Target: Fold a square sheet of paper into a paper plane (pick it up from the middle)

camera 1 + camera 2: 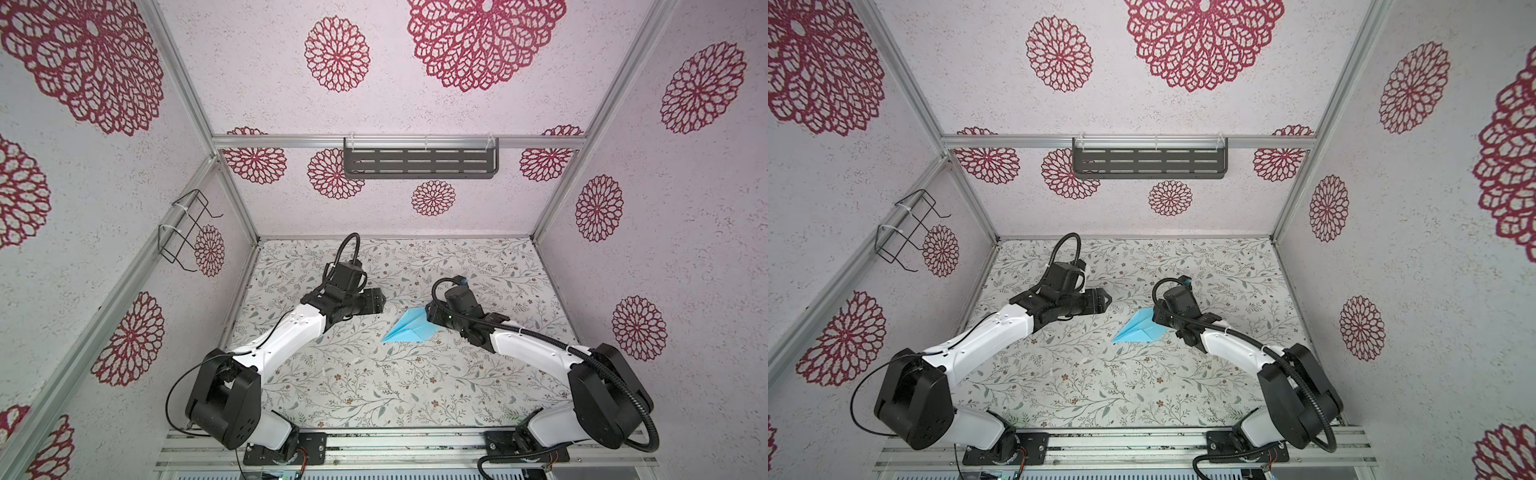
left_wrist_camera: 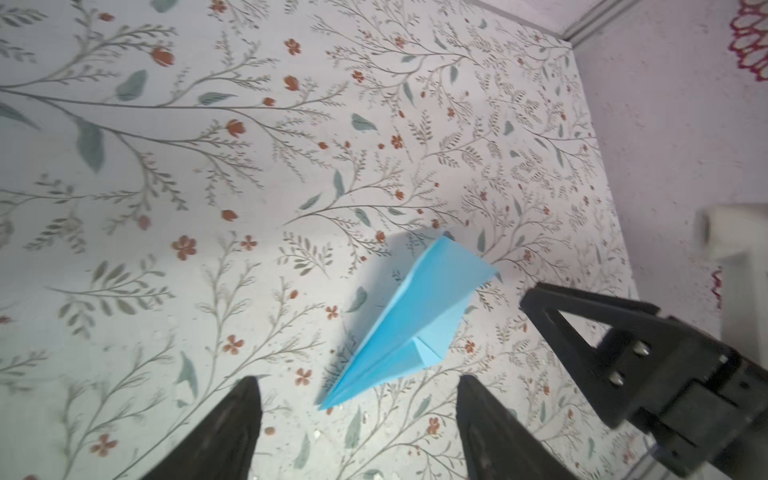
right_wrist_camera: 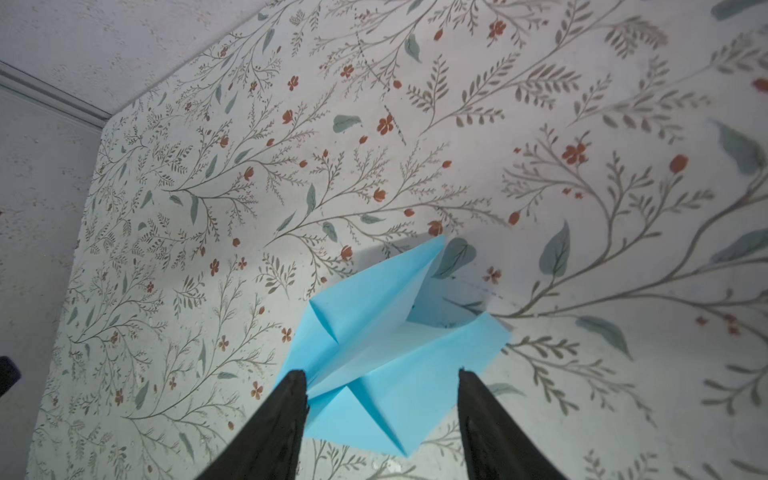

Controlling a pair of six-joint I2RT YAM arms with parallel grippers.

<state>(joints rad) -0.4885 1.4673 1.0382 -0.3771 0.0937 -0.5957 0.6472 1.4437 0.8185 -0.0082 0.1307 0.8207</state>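
The table (image 1: 374,395) is covered in a pale print of grey-green twigs and small rust-red flowers. White textured walls (image 1: 374,208) with dark red rosettes close it in on three sides, joined by aluminium rails. A black wire rack (image 1: 183,230) hangs on the left wall, and a slotted dark shelf (image 1: 419,163) hangs on the back rail.

The left gripper (image 1: 376,301) hovers with its fingers spread wide and nothing between them. The paper plane (image 1: 409,330) lies on the table, well apart from this gripper. Its nose points toward that gripper's side, and its tail is just under the right gripper (image 1: 428,313), whose fingers also stand apart.

The plane is plain light blue, a slim dart with a sharp nose, a raised central ridge and a wider tail.

In both top views the right wrist hides that gripper's fingers. The right wrist view shows them open (image 3: 381,371) over the tail (image 3: 386,357), with the wings splayed and table visible between them. Whether a fingertip touches the paper cannot be told. The left wrist view shows the whole plane (image 2: 415,316), a small triangular flap near its tail, and the left gripper's parted fingers (image 2: 232,432).
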